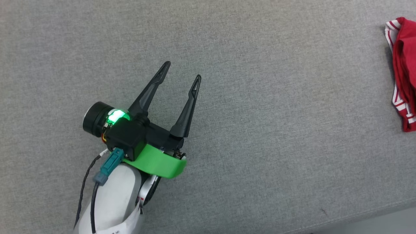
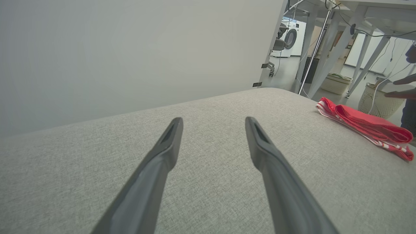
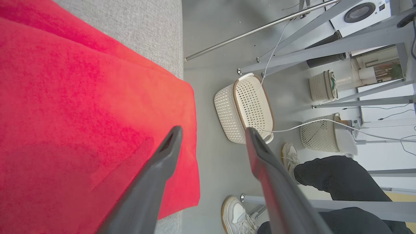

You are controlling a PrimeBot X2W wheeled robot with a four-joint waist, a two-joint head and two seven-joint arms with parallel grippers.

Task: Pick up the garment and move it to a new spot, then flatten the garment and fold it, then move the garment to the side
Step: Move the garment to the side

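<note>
— So, spread or clamped?
— Both spread wide; left gripper over the grey cushion; right gripper above the garment, gripping nothing.
— How does it lie?
— Folded at the cushion's right edge; long axis along that edge.

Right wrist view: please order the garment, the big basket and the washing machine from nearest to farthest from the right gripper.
1. Garment, close under the right gripper, at left.
2. Big basket, on the floor beyond the sofa edge.
3. Washing machine, far off, top right.
</note>
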